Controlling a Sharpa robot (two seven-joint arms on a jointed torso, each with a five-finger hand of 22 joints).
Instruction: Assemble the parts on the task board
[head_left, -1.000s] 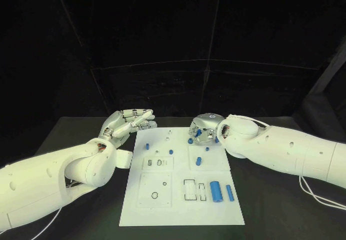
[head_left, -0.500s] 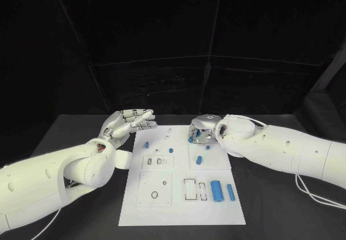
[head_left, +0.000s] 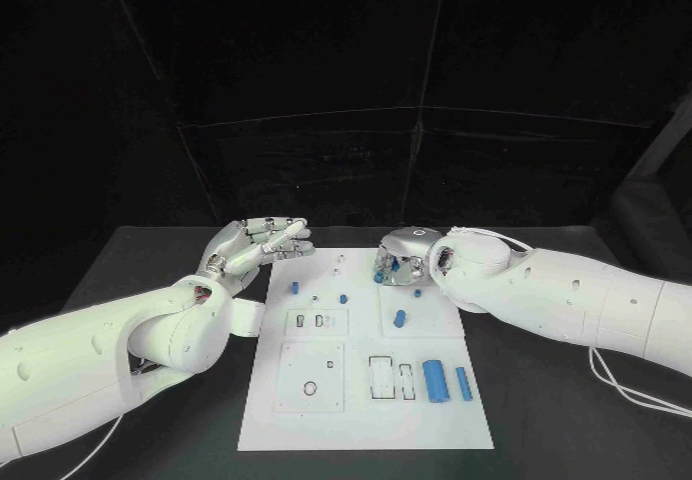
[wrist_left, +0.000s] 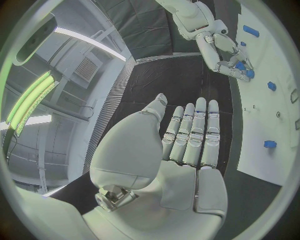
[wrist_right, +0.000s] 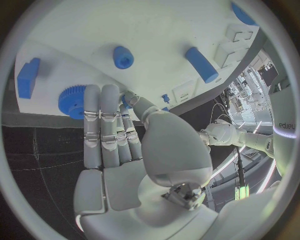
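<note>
The right hand (head_left: 398, 258) hovers over the task board's (head_left: 364, 400) far edge, apparently pinching a small, mostly hidden blue part (wrist_right: 127, 101), while the left hand (head_left: 253, 246) stays released, fingers straight.

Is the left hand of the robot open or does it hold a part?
Open. The left hand holds nothing; its fingers lie extended, raised beside the task board.
</note>
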